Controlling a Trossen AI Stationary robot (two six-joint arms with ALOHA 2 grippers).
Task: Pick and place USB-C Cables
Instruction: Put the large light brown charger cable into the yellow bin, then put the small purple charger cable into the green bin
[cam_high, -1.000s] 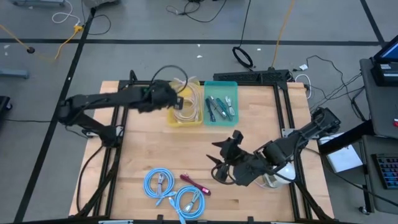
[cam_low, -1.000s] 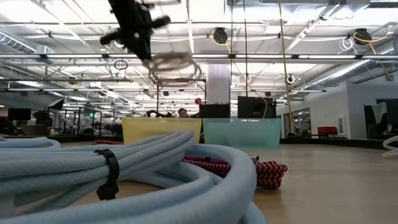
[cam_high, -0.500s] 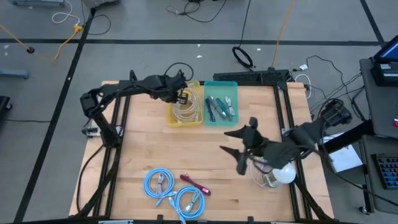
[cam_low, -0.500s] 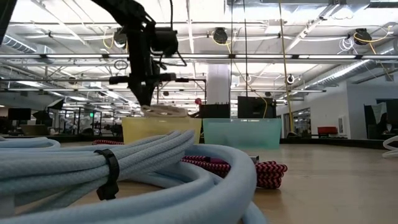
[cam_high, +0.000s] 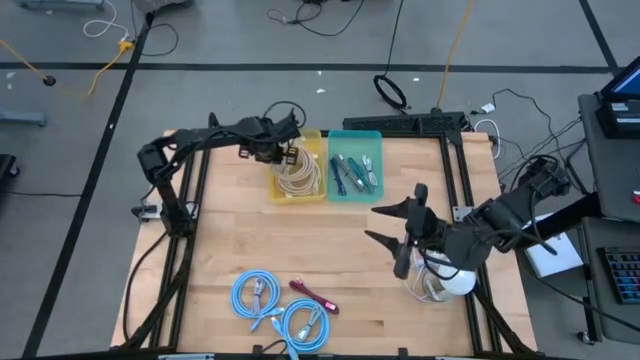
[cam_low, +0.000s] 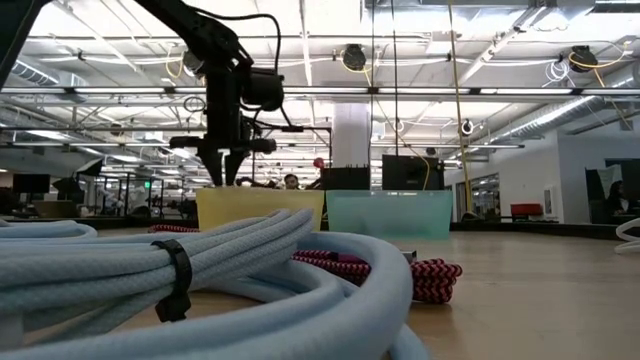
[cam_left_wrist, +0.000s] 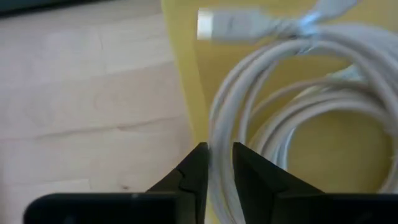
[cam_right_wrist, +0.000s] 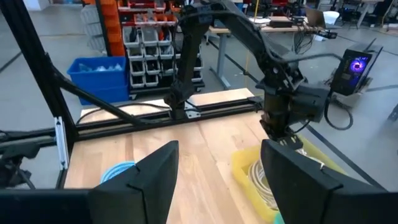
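Cables: two light blue coils (cam_high: 275, 308), one maroon cable (cam_high: 313, 297); left gripper (cam_high: 288, 157) jaws parted, right gripper (cam_high: 390, 225) jaws spread.

a robotics lab in an open industrial hall: a wooden worktop (cam_high: 300, 240) framed by black rails stands on a grey floor crossed by loose cords. exposed ceiling pipes (cam_low: 420, 92) run overhead, and shelves of parts bins (cam_right_wrist: 146, 46) and a blue crate (cam_right_wrist: 96, 76) line the background.
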